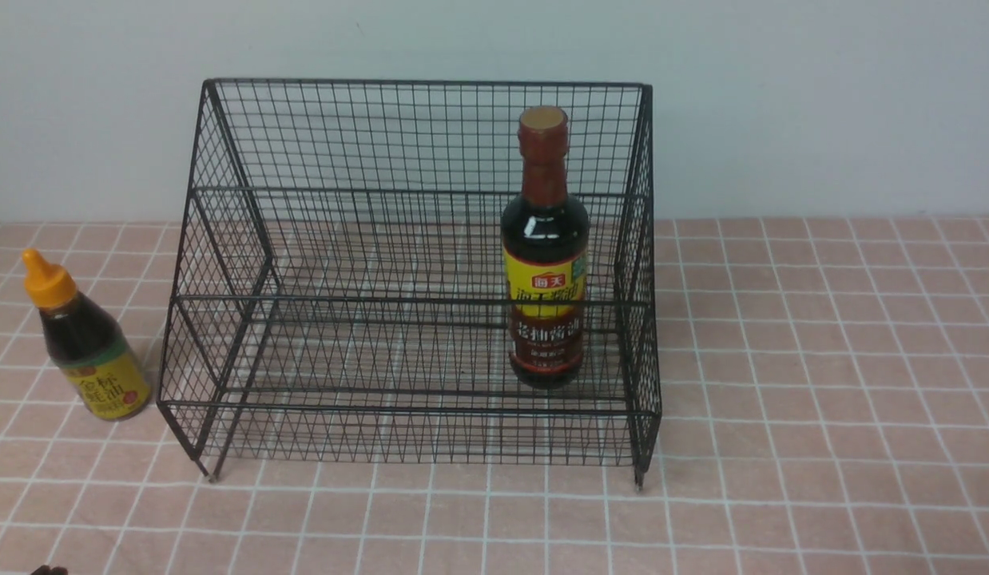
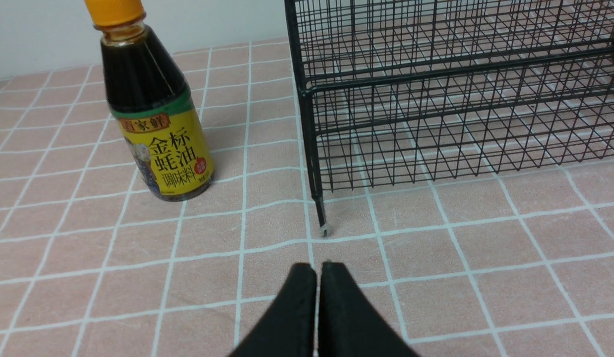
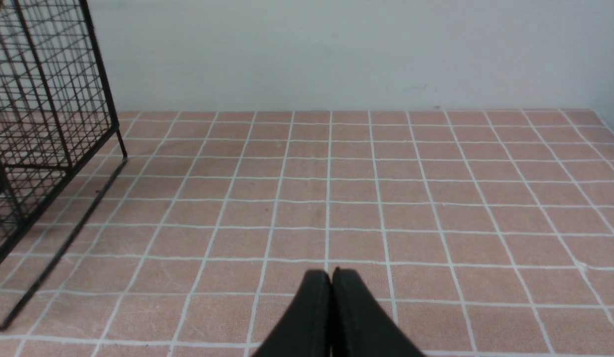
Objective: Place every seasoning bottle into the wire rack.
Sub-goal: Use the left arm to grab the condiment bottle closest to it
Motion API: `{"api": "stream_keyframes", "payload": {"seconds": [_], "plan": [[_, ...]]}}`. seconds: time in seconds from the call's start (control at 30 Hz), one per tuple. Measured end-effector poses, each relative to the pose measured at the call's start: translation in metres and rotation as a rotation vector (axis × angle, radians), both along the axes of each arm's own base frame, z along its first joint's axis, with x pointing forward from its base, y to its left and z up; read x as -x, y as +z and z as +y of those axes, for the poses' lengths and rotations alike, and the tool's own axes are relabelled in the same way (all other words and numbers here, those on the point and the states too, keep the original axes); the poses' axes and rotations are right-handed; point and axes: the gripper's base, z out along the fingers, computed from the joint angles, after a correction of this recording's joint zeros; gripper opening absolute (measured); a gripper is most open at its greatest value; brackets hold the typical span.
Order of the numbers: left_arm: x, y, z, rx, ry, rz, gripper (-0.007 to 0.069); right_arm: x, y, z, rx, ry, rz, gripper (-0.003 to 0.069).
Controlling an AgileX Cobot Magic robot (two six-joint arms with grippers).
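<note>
The left gripper [image 2: 317, 268] was held low over the counter [image 1: 822, 359], in a nearly level pose, and it was directed forward. Its tips were aimed at the front left leg of the wire rack [image 2: 436, 99]. The short bottle [image 2: 153, 114] was seen ahead of these tips, well apart from them and to the side of the line in which they were directed. The jaws of this gripper were pressed together, with only a thin line between them. Nothing was held and nothing was touched by them.

The right gripper [image 3: 332, 272] was held in the same low, forward pose over a bare part of the tiled counter, and it was turned toward the pale wall [image 3: 337, 49]. The right side of the wire rack [image 3: 44, 99] was seen off to one side of it, well apart. Its jaws were also pressed together, and nothing was pinched between them.

In the front view, the tall bottle [image 1: 545, 247] was found upright inside the wire rack [image 1: 223, 263], on the lower tier and near the right side wall. The short bottle [image 1: 85, 343], with its orange cap, was standing on the counter outside the rack, just beside the left side of it, and it was not touched by either gripper.
</note>
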Motion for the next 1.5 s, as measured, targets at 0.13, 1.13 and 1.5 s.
{"api": "stream_keyframes", "payload": {"seconds": [0.13, 1.13, 1.5], "plan": [[0.000, 0.000, 0.000, 0.000, 0.000, 0.000, -0.0007, 0.000, 0.000, 0.000, 0.014, 0.006, 0.001, -0.0014], [0.000, 0.000, 0.000, 0.000, 0.000, 0.000, -0.0007, 0.000, 0.000, 0.000, 0.021, 0.007, 0.001, -0.0014], [-0.003, 0.018, -0.002, 0.175, 0.007, -0.188, -0.0007, 0.000, 0.000, 0.000, 0.022, 0.008, 0.001, -0.0014]]}}
